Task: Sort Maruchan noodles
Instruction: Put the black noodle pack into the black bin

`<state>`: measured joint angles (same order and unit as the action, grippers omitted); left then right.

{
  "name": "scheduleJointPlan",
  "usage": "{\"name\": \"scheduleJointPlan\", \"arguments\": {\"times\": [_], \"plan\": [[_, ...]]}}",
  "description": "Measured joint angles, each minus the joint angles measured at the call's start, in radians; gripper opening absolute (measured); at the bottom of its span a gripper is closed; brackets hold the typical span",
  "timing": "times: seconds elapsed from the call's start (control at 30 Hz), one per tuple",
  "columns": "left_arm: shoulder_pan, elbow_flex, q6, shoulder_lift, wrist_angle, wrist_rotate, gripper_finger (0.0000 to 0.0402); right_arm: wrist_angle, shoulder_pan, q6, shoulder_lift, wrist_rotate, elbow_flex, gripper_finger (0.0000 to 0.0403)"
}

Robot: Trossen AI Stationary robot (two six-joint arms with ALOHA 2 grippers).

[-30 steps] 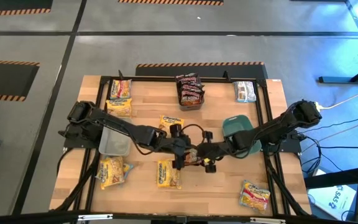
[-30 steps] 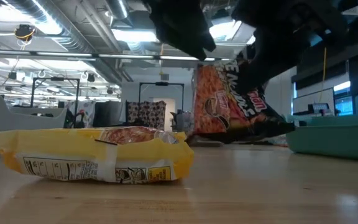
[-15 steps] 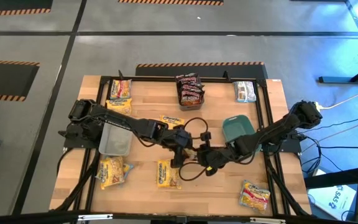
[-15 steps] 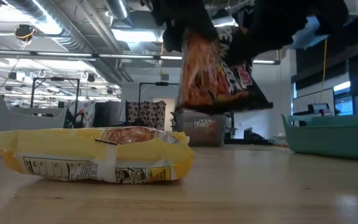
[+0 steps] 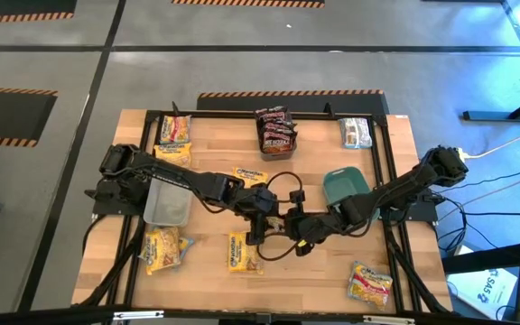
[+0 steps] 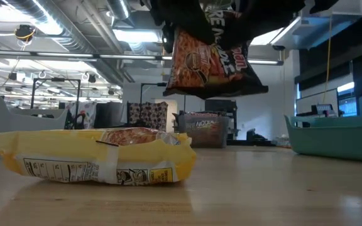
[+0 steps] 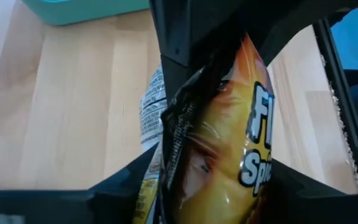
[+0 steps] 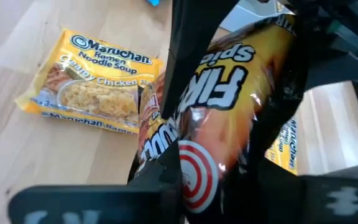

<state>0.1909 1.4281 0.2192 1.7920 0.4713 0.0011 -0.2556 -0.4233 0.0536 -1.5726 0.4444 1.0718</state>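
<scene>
A glossy red-orange-and-black noodle packet is held aloft, clamped by both the left gripper and right gripper, just beside the teal plastic dish on the worktop.

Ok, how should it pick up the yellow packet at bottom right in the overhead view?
Come straight down on the yellow packet and pinch across its narrower width at the middle: it lies flat, with nothing touching it.

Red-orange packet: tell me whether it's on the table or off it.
Off it. The red-orange packet hangs clear above the wooden table, held between both grippers.
</scene>
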Motion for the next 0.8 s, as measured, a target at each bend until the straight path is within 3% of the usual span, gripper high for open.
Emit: {"name": "scheduleJointPlan", "arguments": {"times": [0.27, 0.53, 0.63, 0.8], "plan": [[0.0, -0.002, -0.001, 0.001, 0.016, 0.002, 0.0157, -0.049, -0.004, -0.065, 0.028, -0.007, 0.01, 0.0144], [0.03, -0.001, -0.013, -0.048, 0.058, -0.043, 0.0157, -0.343, -0.051, -0.253, 0.151, -0.029, 0.047, 0.0246], [0.059, -0.005, -0.02, -0.064, 0.083, -0.098, 0.0157, -0.272, -0.082, -0.276, 0.194, -0.002, -0.046, 0.0266], [0.097, -0.13, -0.062, -0.062, -0.093, -0.198, 0.0157, 0.11, -0.075, -0.258, 0.217, -0.032, -0.297, 0.0272]]}}
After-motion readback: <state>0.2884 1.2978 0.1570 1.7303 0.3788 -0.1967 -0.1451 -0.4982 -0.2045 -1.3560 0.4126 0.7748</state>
